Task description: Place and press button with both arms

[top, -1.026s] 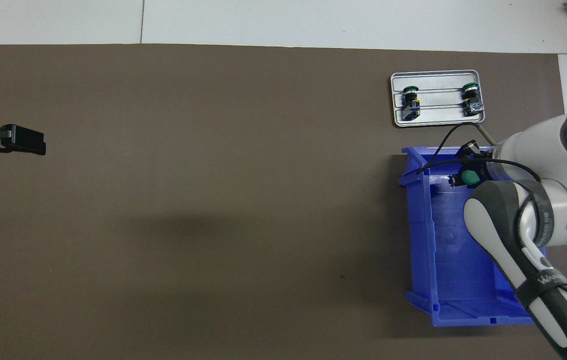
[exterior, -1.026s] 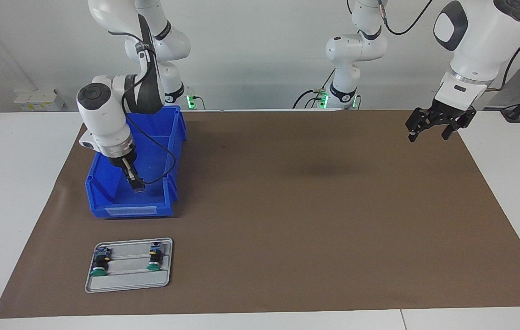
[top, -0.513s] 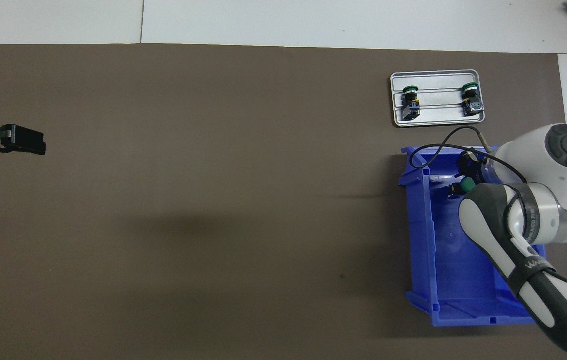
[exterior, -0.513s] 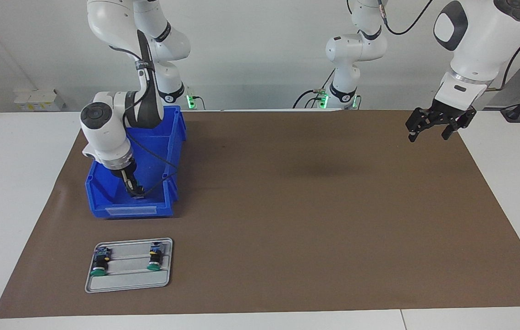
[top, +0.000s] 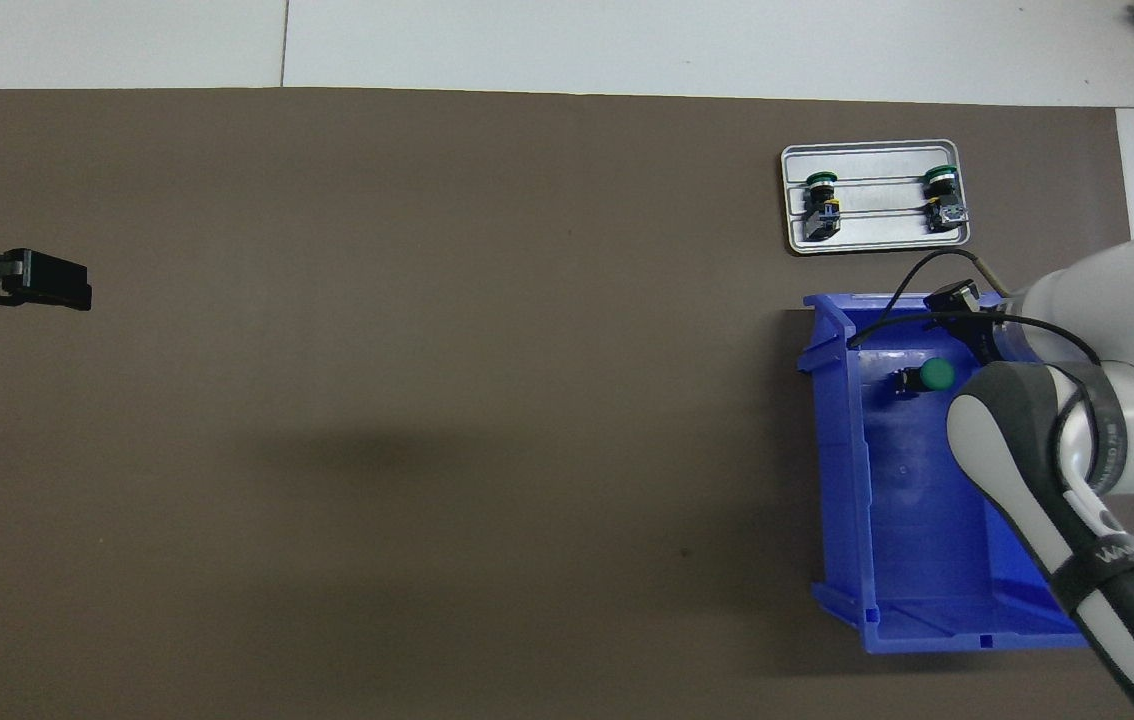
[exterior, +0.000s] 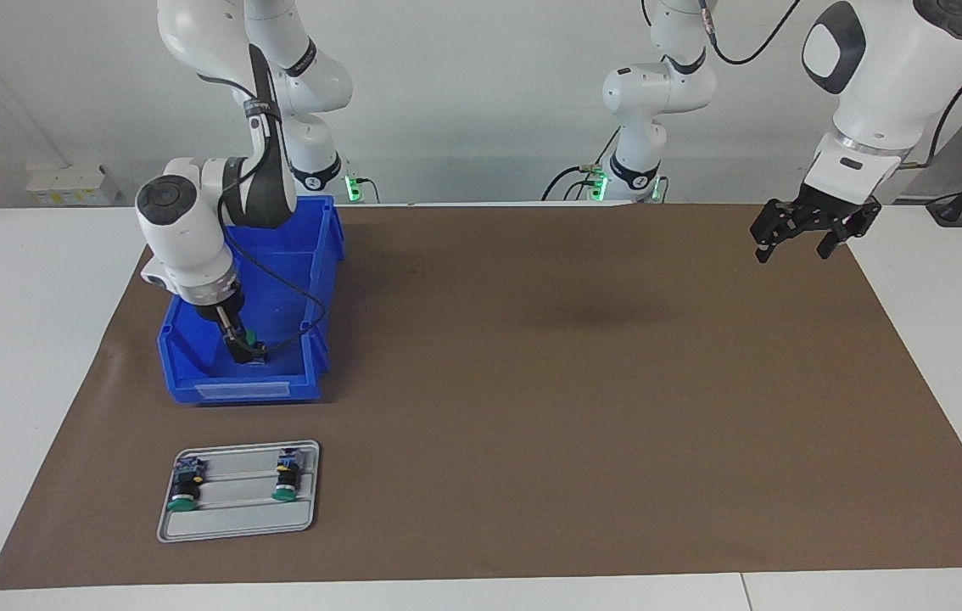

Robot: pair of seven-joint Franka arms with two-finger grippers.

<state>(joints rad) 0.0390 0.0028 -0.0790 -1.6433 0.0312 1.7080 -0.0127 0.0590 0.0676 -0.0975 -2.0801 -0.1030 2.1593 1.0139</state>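
A deep blue plastic storage bin (exterior: 254,314) stands at the left of the facing view, lower right of the overhead view, on a brown paper mat (exterior: 532,382) that covers the white table (exterior: 14,339). Inside the bin, at its end farther from the robots, sits the button (top: 935,375), a small push-button switch with a round flat green cap and a dark base; in the facing view its green cap (exterior: 251,339) shows just beside the black fingers. The right gripper (exterior: 238,344) reaches down into the bin right at this button; whether its fingers stand apart or grip the button cannot be told here.

Farther from the robots than the bin, at the lower left of the facing view, a flat grey metal tray (exterior: 237,524) holds two more green-capped switches (exterior: 182,492), lying on their sides and apart from each other.

The left gripper (exterior: 793,248) hangs over the mat's edge at the upper right of the facing view, waiting, its black fingers spread apart and empty.

White lettering runs along the right arm's dark forearm sleeve (top: 1112,565) in the overhead view, too small to read with confidence. A pale label strip on the bin's front wall carries no legible text.
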